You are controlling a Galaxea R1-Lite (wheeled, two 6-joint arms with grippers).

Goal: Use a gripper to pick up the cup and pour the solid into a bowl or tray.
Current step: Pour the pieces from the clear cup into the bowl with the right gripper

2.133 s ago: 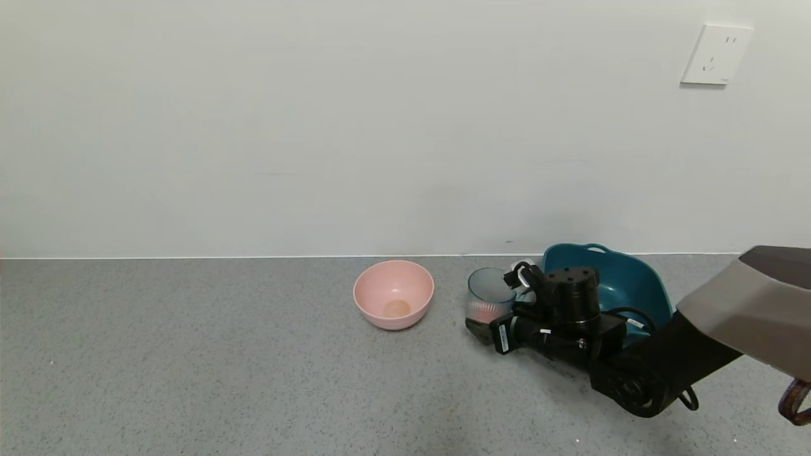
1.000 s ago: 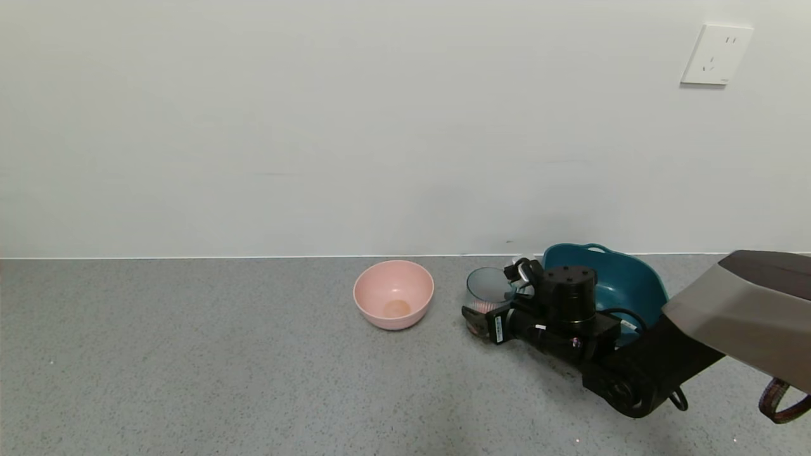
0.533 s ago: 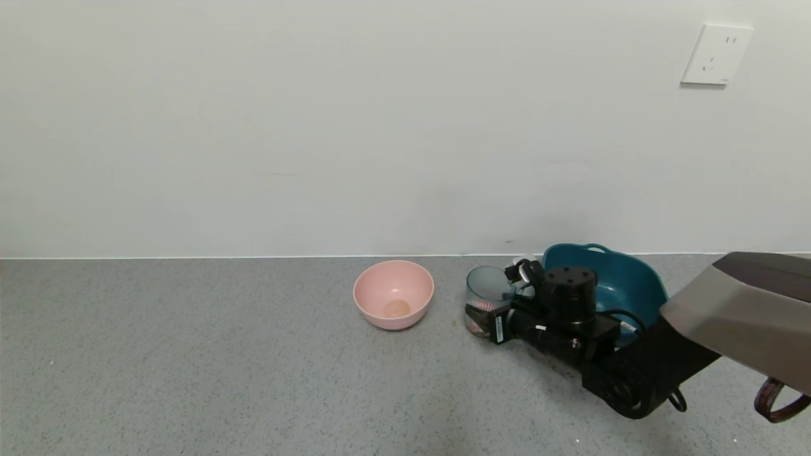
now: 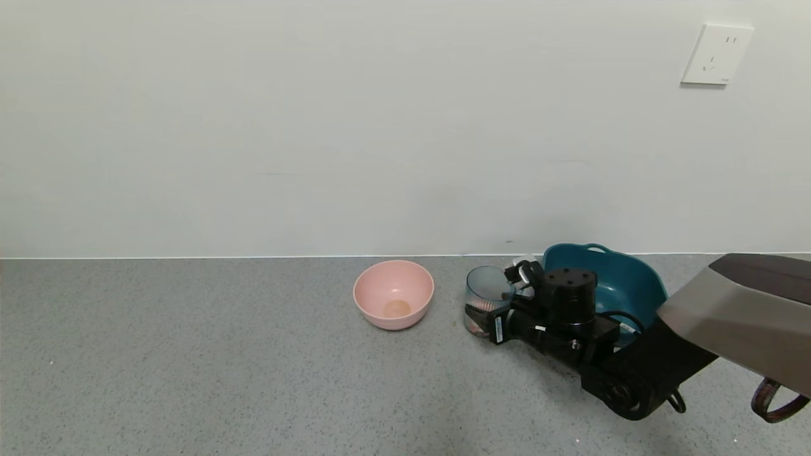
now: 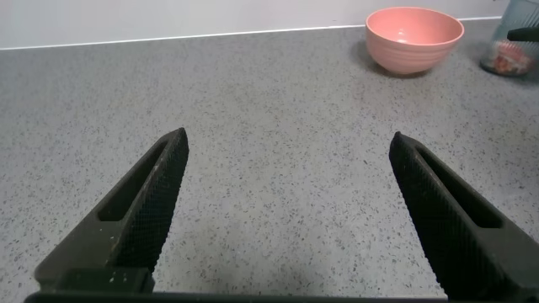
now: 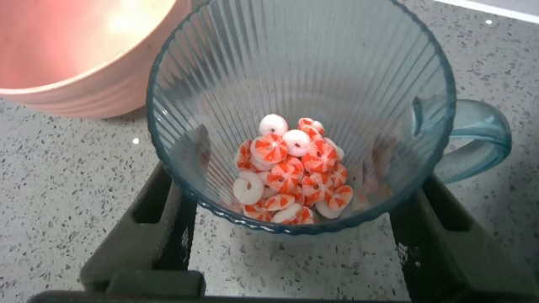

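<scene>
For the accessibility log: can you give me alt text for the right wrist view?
A clear ribbed cup with a side handle, holding red-and-white round pieces, sits between the two black fingers of the right tool. A pink bowl stands just beyond it on the grey speckled counter.
</scene>
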